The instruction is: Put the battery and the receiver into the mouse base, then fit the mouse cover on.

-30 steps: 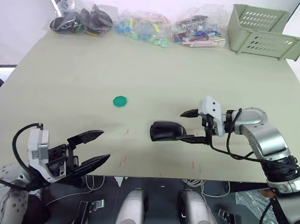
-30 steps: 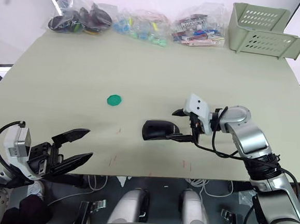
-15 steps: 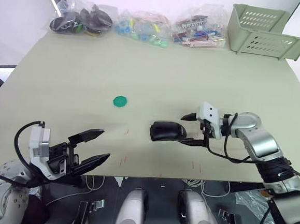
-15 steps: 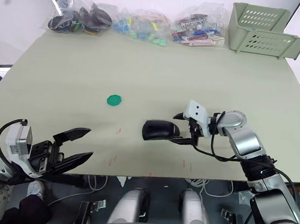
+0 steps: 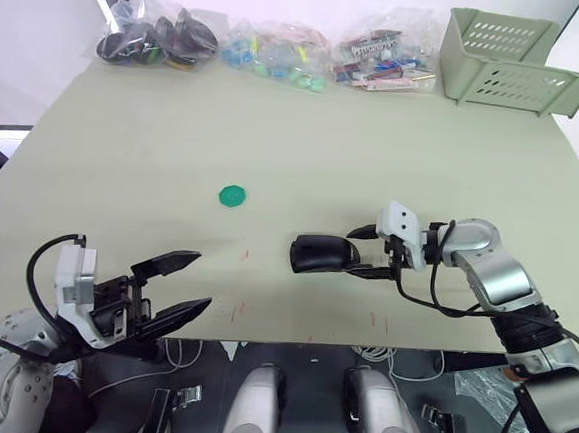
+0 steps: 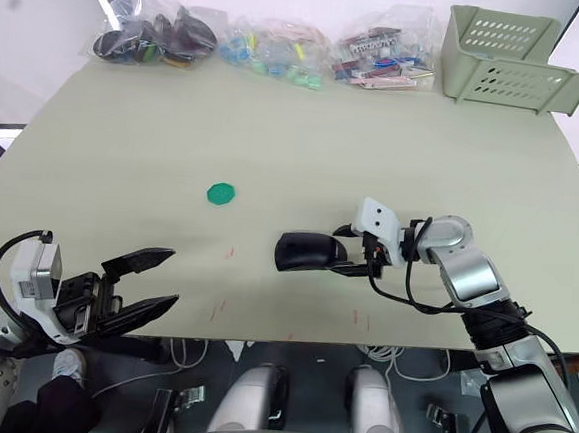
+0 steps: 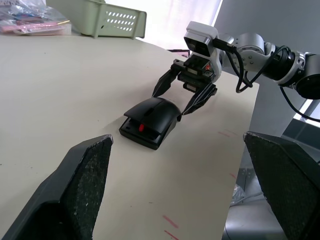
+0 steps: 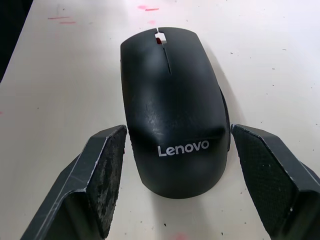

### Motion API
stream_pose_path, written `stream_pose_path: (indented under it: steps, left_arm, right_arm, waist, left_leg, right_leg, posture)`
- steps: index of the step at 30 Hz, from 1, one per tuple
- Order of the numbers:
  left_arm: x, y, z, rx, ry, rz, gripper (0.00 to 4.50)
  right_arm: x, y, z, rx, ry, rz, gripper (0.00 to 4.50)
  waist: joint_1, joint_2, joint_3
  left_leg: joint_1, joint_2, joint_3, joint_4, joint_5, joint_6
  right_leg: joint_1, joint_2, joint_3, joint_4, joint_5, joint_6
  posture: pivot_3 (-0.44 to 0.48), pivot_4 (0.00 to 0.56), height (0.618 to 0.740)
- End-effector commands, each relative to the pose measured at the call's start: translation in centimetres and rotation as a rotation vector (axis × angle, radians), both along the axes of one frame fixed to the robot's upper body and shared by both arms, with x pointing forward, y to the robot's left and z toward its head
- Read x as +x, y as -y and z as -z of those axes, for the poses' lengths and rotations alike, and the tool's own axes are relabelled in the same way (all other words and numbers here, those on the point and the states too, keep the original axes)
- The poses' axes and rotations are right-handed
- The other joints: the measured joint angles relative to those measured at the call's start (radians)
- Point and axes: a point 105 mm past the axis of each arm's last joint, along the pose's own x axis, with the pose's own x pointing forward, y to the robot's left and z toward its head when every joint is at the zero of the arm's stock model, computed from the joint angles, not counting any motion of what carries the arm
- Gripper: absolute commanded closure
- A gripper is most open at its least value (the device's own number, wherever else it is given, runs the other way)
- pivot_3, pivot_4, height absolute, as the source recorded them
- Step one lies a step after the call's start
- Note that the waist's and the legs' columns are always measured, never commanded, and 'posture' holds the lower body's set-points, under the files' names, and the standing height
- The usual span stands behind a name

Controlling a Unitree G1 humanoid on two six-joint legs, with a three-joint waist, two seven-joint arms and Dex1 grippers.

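Both R gripper (image 5: 364, 250) fingers spread astride mouse cover (image 5: 319, 253), pressing its sides, L gripper (image 5: 192, 285) open.

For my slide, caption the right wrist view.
Part-shut right tool gripping the rear of the mouse cover, which sits on the mouse base.

The pale beige tabletop (image 5: 154, 156) carries few things. Near its front middle lies the mouse cover (image 5: 322, 253), a glossy black shell seated on the mouse base (image 7: 131, 135), whose red scroll wheel peeks out at one end. A green round disc (image 5: 232, 195) lies apart, to the robot's left of the mouse. Along the far edge sit three clear bags of small parts (image 5: 272, 55) and, at the far right corner, a pale green basket (image 5: 512, 64). Small red marks (image 5: 239, 307) dot the front edge.
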Motion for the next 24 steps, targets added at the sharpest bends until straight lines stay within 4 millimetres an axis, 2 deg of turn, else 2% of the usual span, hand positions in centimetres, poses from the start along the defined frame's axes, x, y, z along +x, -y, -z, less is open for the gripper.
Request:
stream_pose_path:
  steps: [1, 24]
  left_arm:
    - [-0.06, -0.12, -0.82, 0.02, 0.042, 0.004, 0.0]
    - [-0.05, 0.04, -0.9, 0.021, 0.042, 0.005, 0.0]
  right_arm:
    - [-0.15, -0.36, -0.28, 0.011, 0.023, -0.016, 0.97]
    - [0.12, -0.52, -0.06, -0.002, 0.03, -0.011, 0.97]
  waist:
    - [0.0, 0.0, 0.0]
    - [0.0, 0.0, 0.0]
  left_leg:
    - [0.0, 0.0, 0.0, 0.0, 0.0, 0.0]
    - [0.0, 0.0, 0.0, 0.0, 0.0, 0.0]
  right_leg:
    - [0.0, 0.0, 0.0, 0.0, 0.0, 0.0]
    - [0.0, 0.0, 0.0, 0.0, 0.0, 0.0]
  posture:
    - [0.0, 0.15, 0.74]
    - [0.0, 0.15, 0.74]
